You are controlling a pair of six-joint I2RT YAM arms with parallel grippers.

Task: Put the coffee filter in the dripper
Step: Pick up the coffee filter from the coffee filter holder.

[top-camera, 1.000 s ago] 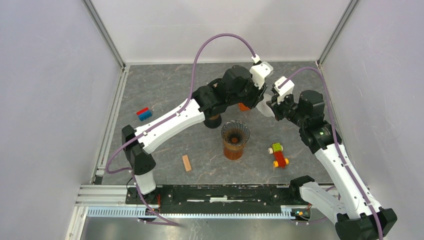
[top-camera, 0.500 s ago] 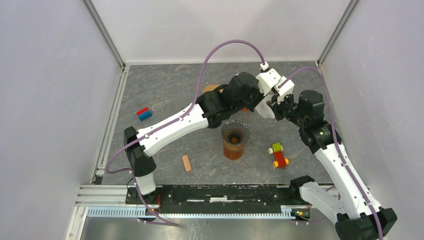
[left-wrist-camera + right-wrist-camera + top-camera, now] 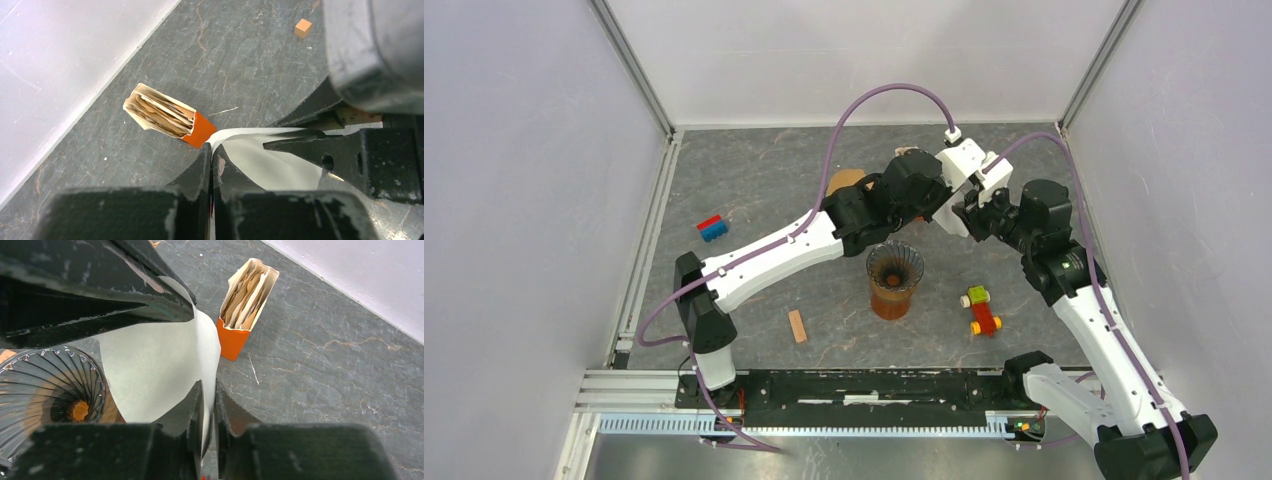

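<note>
Above the back of the table [image 3: 754, 180], just behind the dripper [image 3: 895, 268], I see the coffee filter [image 3: 155, 370], not yet inside it. My left gripper [image 3: 211, 150] pinches one edge tight. My right gripper [image 3: 207, 390] stands narrow around another edge, though I can't tell if it grips. An orange filter box [image 3: 162, 116] sits beyond.

- Left arm [image 3: 774, 255]: white links, bulky black joints, black base.
- Right arm [image 3: 1114, 345]: same white-and-black build.
- Purple cable [image 3: 874, 92] on each arm, plugged into a white wrist housing [image 3: 964, 160].
- Left gripper [image 3: 210, 150] and right gripper [image 3: 207, 390]: black tapered fingers, edges scuffed grey.
</note>
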